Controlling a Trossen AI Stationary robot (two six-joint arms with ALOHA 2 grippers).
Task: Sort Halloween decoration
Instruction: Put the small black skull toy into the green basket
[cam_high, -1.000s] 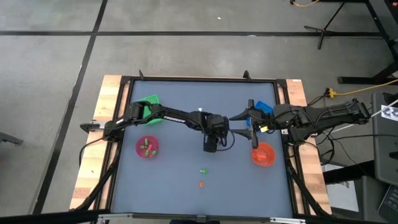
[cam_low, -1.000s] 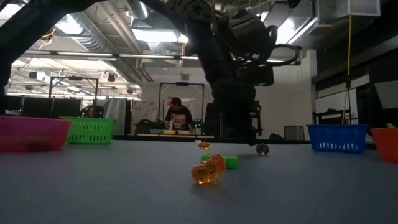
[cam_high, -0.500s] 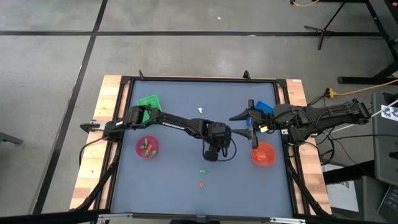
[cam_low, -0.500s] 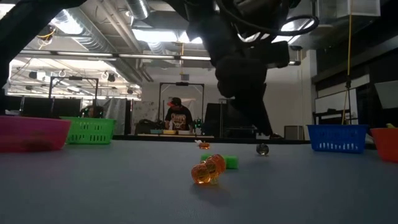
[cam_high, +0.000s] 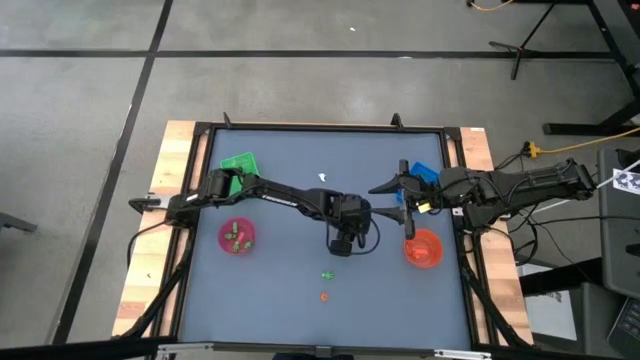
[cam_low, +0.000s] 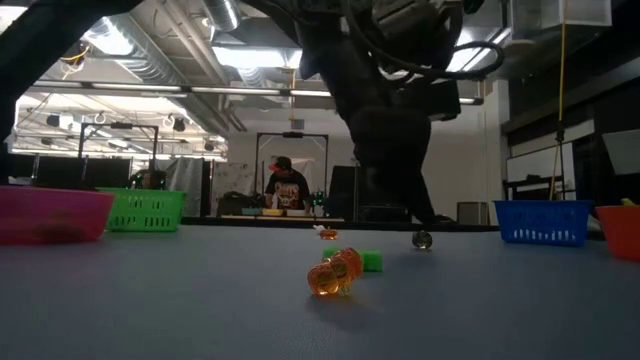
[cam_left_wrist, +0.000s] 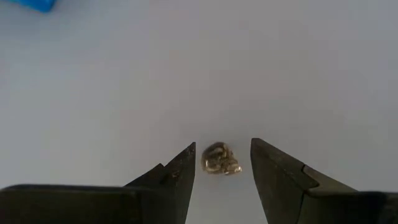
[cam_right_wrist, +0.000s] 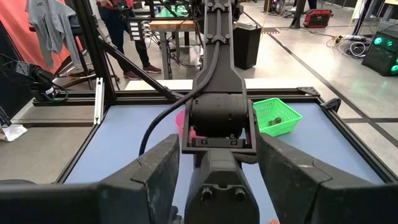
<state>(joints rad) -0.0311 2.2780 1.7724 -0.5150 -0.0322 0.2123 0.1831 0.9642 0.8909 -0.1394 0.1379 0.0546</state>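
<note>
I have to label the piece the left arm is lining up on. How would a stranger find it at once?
Start at the left gripper, reaching to the middle of the grey table. Its open fingers bracket a tiny dark figure lying on the mat. Unlike the green figure and orange figure nearer the table's front edge, it is a dull brownish lump.

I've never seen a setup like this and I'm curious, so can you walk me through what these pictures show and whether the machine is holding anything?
Two robot arms work at a grey-blue table. One camera looks down from above, one sits at table height, and one rides on each wrist. The left gripper hangs open around a small dark figure on the table, not yet gripping it. The right gripper waits open near the blue tray. An orange figure and a green figure lie loose. A pink bowl, orange bowl and green tray stand around.
</note>
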